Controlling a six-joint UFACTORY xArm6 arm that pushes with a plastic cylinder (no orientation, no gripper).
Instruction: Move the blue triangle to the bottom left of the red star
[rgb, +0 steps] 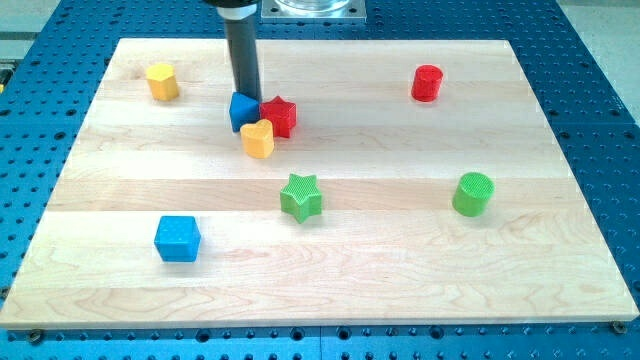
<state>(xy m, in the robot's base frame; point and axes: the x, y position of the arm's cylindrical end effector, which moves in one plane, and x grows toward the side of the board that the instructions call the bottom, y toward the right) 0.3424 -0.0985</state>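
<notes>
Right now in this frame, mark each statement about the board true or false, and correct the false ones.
1. My tip is at the top edge of the blue triangle. True.
2. The blue triangle lies to the view's right of the red star. False: it sits against the star's left side.
3. The yellow heart sits just below the blue triangle and red star. True.
4. The green star touches the yellow heart. False: bare board separates them.
5. The blue cube is near the view's top right. False: it is at the bottom left.
</notes>
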